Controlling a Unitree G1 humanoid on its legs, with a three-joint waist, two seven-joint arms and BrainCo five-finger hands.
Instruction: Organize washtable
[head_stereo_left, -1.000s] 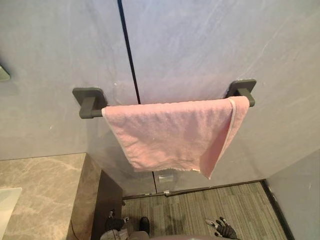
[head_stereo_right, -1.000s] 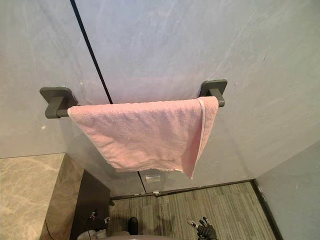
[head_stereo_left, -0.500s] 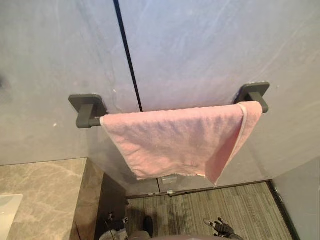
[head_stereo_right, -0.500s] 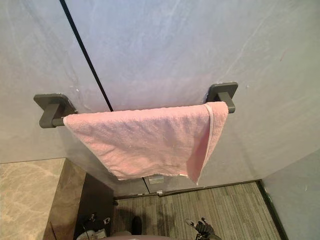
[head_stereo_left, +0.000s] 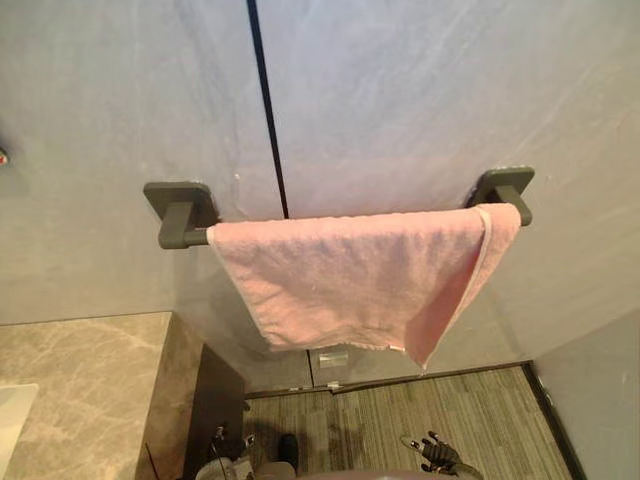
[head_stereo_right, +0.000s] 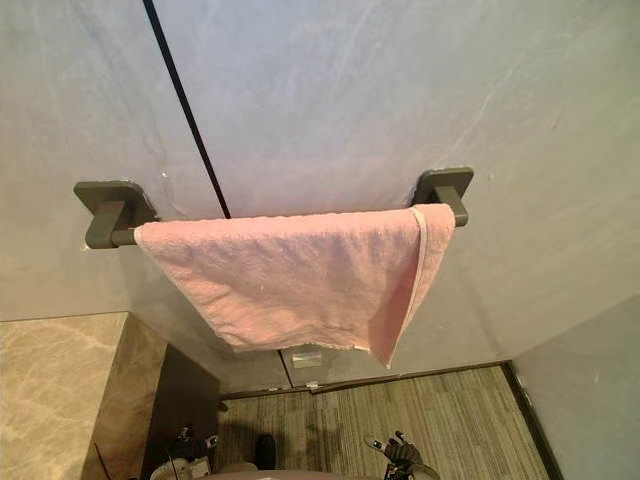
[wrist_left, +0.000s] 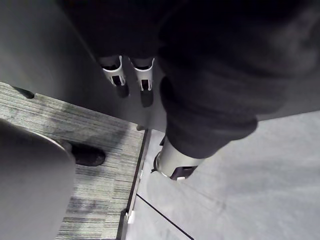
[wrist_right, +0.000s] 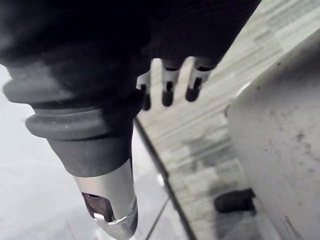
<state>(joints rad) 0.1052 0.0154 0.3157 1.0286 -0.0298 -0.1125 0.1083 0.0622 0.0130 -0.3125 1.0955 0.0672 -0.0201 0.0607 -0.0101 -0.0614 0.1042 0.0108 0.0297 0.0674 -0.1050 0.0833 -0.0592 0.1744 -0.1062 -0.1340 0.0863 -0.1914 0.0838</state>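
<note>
The pink towel (head_stereo_left: 350, 280) is hanging over the dark towel bar (head_stereo_left: 186, 215) on the grey wall (head_stereo_left: 420, 90), filling the middle of the head view. It is covering the bar from just inside the bracket at 9 o'clock all the way to the bracket at 3 o'clock. There its pale-trimmed edge is lying folded over the front. The lower hem is slanting, with the corner towards 5 o'clock dropping lowest. The marble counter (head_stereo_left: 80, 380) is showing at 8 o'clock, well apart from the cloth, and the striped floor (head_stereo_left: 380, 420) is lying below at 6 o'clock.

Both arms are hanging low, far beneath the bar. The left hand (wrist_left: 144, 77) is dangling with its fingers straight and loose, gripping nothing. The right hand (wrist_right: 168, 86) is hanging the same way, fingers relaxed and empty.

The towel is looking like light, limp terry cloth, so it is likely to slump and fold as soon as it is lifted. It could also slide along or off the smooth bar if it is tugged from one end alone. A sound place to take hold would be the low corner at 5 o'clock, pinched between thumb and fingers. Another would be the top fold just beside the bar, where the cloth is lying doubled and thicker. It is not fragile, so a firm pinch should be doing no harm.
</note>
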